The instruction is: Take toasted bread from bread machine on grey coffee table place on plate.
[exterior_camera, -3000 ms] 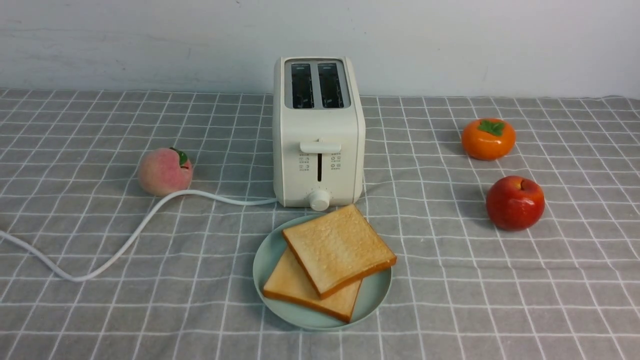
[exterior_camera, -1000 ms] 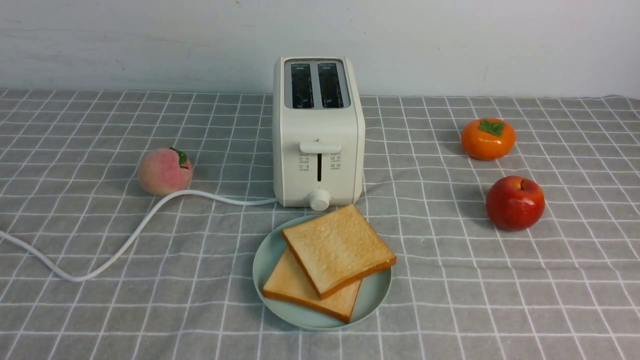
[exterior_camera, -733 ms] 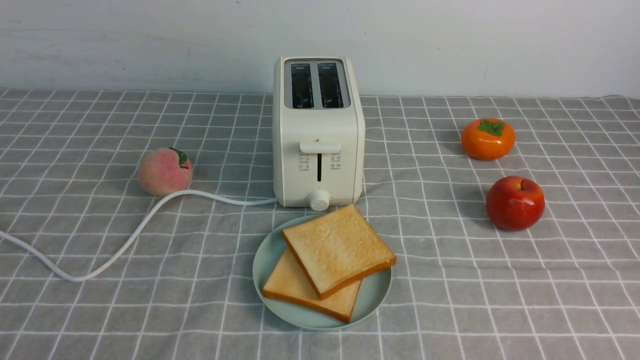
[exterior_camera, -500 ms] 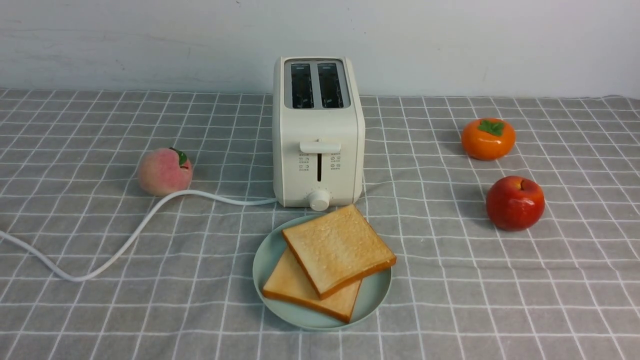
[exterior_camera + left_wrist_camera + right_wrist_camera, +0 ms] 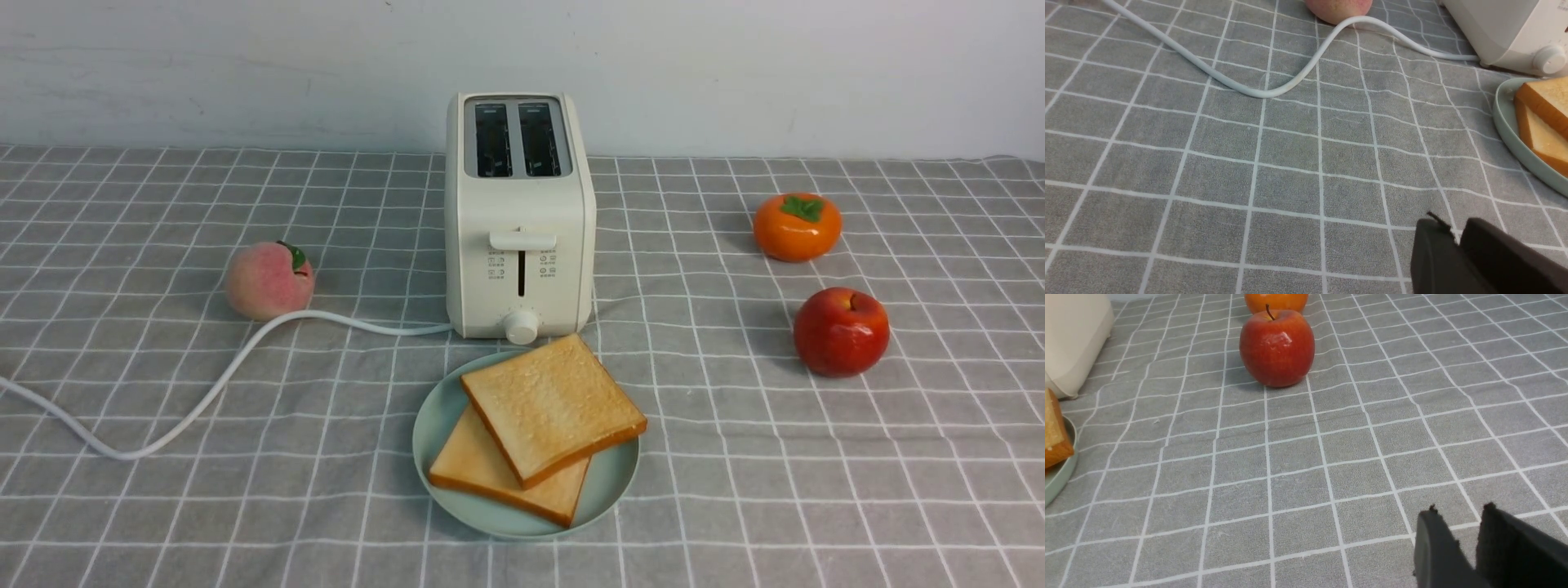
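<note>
Just below the centre of the frame, the toasted bread is lying on the pale green plate (image 5: 441, 408) as two overlapping slices, both showing their golden faces upward. The upper slice (image 5: 555, 404) is sitting aslant: one pair of its edges is running from upper left to lower right, the other from lower left to upper right, and one corner is pointing toward the toaster while another is reaching over the plate's right rim. It is looking nearly square, so no long axis is standing out clearly. Beneath it, the lower slice (image 5: 498, 471) is turning another way, its near crust sloping gently down toward the right; its far part is hidden. At upper centre, the cream toaster (image 5: 522, 212) is standing upright on the grey desk (image 5: 310, 514), its two long slots running away from the viewer and its lever and knob facing the near side. Its white cord (image 5: 220, 384) is curving out to the left edge, passing the peach (image 5: 269, 282). On the right side, the persimmon (image 5: 797, 229) is resting above the red apple (image 5: 841, 333). In the wrist views, the left pincer (image 5: 1453, 222) is standing slightly open, and the right pincer (image 5: 1459, 508) is also standing open, both holding nothing.
</note>
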{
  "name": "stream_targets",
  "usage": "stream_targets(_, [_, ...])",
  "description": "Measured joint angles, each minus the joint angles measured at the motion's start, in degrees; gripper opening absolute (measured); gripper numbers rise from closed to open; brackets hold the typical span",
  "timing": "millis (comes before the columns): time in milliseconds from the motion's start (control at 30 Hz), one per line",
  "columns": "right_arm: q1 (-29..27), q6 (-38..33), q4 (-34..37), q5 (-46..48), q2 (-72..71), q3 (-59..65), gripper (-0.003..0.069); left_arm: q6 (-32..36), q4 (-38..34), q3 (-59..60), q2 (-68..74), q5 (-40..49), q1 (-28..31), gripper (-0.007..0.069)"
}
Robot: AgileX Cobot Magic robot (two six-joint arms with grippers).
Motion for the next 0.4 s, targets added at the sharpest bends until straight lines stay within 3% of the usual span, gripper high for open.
stream_targets(400, [0.0, 0.0, -0.1, 0.0, 0.0, 0.0, 0.019, 0.0, 0.0, 0.0, 0.0, 0.0, 0.0, 0.0097])
